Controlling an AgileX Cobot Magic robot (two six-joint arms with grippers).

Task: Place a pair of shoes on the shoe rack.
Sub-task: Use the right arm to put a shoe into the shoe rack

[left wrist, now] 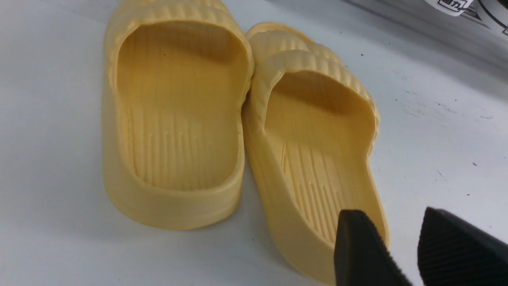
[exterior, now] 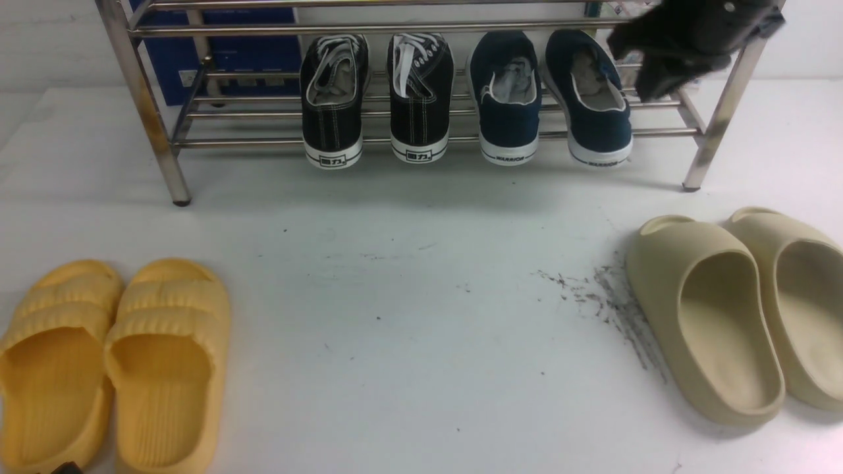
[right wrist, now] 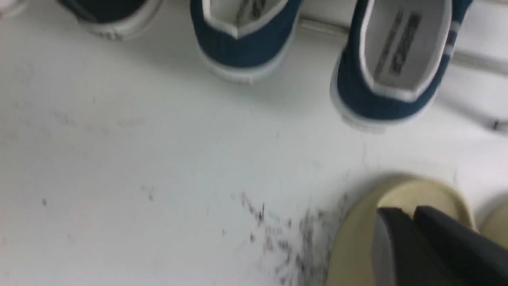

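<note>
The two navy-blue slip-ons [exterior: 507, 99] [exterior: 589, 99] sit side by side on the lower bars of the steel shoe rack [exterior: 141, 99], heels toward me. They also show in the right wrist view [right wrist: 246, 43] [right wrist: 397, 79]. My right gripper [exterior: 652, 82] is raised beside the right-hand navy shoe, a blurred black mass. In its wrist view its fingers [right wrist: 403, 212] are nearly together, hold nothing, and hang over a beige slipper. My left gripper [left wrist: 393, 222] is open and empty, just above the heel rim of a yellow slipper.
A pair of black lace-up sneakers [exterior: 375, 99] sits on the rack left of the navy pair. Yellow slippers [exterior: 112, 362] lie front left and beige slippers [exterior: 711, 316] front right on the white table. Dark scuff marks [exterior: 606, 303] lie beside the beige pair.
</note>
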